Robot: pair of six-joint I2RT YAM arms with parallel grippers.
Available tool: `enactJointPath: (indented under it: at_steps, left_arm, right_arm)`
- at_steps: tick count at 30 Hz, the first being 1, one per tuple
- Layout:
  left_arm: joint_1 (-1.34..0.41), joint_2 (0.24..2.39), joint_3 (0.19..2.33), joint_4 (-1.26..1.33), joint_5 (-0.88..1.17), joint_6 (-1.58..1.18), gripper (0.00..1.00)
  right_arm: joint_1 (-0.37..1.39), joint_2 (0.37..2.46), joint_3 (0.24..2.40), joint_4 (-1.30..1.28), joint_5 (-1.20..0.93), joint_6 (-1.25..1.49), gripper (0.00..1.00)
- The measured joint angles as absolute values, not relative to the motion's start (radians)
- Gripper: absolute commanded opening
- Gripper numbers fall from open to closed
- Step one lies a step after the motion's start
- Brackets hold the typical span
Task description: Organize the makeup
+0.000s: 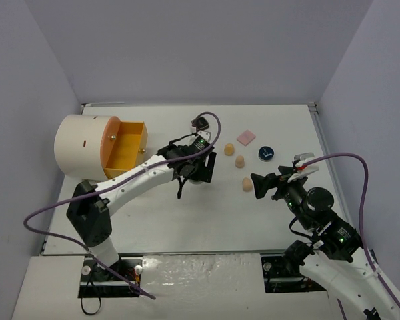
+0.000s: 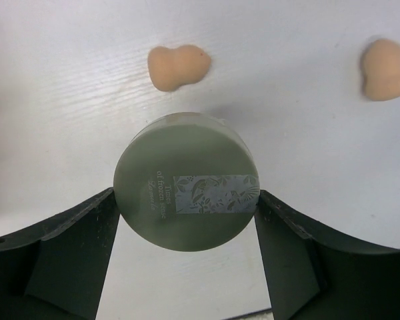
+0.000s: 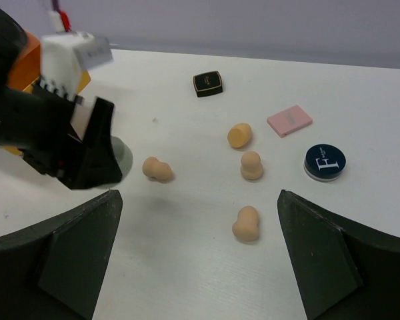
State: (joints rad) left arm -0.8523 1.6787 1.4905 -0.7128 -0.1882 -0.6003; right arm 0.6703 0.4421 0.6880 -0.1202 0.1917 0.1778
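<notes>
A pale green disc (image 2: 187,183) with a printed label sits between my left gripper's (image 2: 187,200) fingers, and both pads touch its sides. From above, that gripper (image 1: 201,175) is at mid-table and covers the disc. Peach sponges lie close by: one (image 2: 178,67) just beyond the disc, another (image 2: 385,69) to the right. My right gripper (image 3: 199,197) hangs open over the table with nothing between its fingers, and a sponge (image 3: 246,223) lies just ahead of it. Further off are two more sponges (image 3: 251,165) (image 3: 239,135), a dark round compact (image 3: 325,162), a pink square pad (image 3: 289,121) and a black square compact (image 3: 207,83).
A large cream cylinder (image 1: 87,147) lies at the left with its orange drawer (image 1: 127,143) pulled open towards the left gripper. Purple cables loop over both arms. Grey walls close the table on three sides.
</notes>
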Motion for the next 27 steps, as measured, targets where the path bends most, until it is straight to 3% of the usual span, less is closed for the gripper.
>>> enactJointPath:
  at_steps: [5, 9, 20, 27]
  left_arm:
    - [-0.767, 1.543, 1.590, -0.782, -0.203, -0.554, 0.32]
    - [-0.582, 1.484, 1.616, -0.823, -0.180, -0.511, 0.32]
    - [-0.253, 1.578, 1.626, -0.888, -0.077, -0.441, 0.32]
    - [-0.157, 1.594, 1.605, -0.869, -0.035, -0.436, 0.47]
  right_arm:
    - [0.672, 0.442, 0.688, -0.121, 0.195, 0.179, 1.00]
    - [0.675, 0.443, 0.688, -0.121, 0.195, 0.179, 1.00]
    - [0.676, 0.443, 0.687, -0.121, 0.195, 0.180, 1.00]
    - [0.675, 0.447, 0.687, -0.121, 0.196, 0.180, 1.00]
